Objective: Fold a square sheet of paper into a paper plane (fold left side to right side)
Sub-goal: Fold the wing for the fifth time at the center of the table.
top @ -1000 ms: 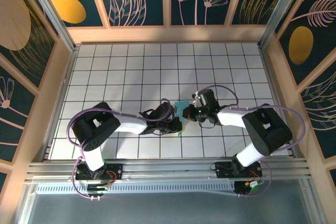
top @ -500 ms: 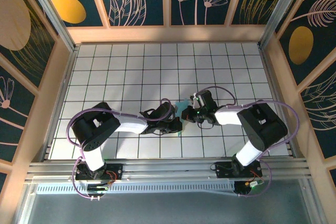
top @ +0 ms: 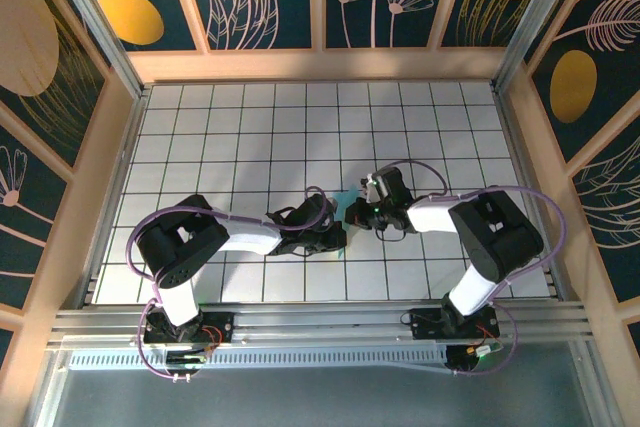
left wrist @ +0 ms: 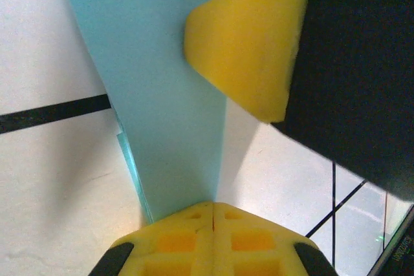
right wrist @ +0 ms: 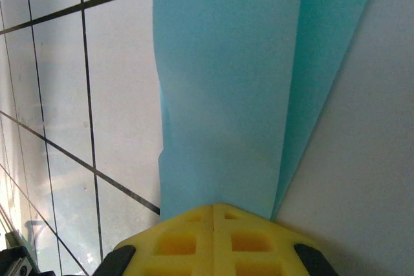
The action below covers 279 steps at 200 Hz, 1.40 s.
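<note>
The square sheet of paper (top: 346, 203) is a folded, narrow light-blue shape lying on the tiled table between the two arms. In the left wrist view the paper (left wrist: 162, 95) runs under my left gripper (left wrist: 213, 206), whose yellow pads are shut together and rest on its near end. A yellow pad (left wrist: 249, 43) of the other gripper touches the paper further up. In the right wrist view my right gripper (right wrist: 213, 208) is also shut, its tips set on the layered paper (right wrist: 226, 82). From above, the left gripper (top: 339, 239) and the right gripper (top: 353, 215) are close together but apart over the paper.
The white grid table (top: 250, 137) stretches open behind the arms. Wooden walls (top: 320, 65) ring it. Purple cables (top: 420, 169) loop over both forearms. The aluminium rail (top: 320, 322) with the arm bases lies along the near edge.
The right arm has swung a little left and back, and its gripper has slid slightly along the paper. The left arm has stayed put. Both grippers have remained shut.
</note>
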{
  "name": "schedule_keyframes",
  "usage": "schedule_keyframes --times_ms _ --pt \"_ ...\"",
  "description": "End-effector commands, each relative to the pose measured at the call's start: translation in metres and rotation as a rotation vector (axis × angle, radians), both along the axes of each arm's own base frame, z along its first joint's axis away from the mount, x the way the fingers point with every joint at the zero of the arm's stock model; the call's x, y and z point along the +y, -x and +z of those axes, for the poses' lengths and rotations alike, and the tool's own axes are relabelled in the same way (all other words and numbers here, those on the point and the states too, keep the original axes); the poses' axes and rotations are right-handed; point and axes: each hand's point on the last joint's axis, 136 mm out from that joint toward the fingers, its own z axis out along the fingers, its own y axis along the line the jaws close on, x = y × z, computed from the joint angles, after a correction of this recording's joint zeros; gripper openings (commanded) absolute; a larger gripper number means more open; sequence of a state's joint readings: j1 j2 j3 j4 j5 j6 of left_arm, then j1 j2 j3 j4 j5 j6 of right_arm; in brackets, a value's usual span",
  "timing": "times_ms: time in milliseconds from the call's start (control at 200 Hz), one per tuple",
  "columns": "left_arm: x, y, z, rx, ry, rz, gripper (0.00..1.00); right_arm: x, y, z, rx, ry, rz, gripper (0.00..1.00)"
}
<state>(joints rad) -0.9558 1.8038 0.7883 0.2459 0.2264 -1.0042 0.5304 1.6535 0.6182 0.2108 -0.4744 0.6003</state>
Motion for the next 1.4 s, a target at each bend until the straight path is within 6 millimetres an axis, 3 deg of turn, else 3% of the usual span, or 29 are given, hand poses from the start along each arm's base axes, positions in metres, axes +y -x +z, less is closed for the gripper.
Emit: schedule_keyframes --times_ms 0,1391 --pt "0.05 0.025 -0.054 0.11 -0.242 0.01 0.0 -0.017 -0.022 -0.006 -0.039 0.066 -0.052 0.0" --pt "0.052 0.028 -0.055 0.118 -0.233 0.023 0.0 -0.052 -0.121 -0.008 -0.072 0.074 -0.115 0.0"
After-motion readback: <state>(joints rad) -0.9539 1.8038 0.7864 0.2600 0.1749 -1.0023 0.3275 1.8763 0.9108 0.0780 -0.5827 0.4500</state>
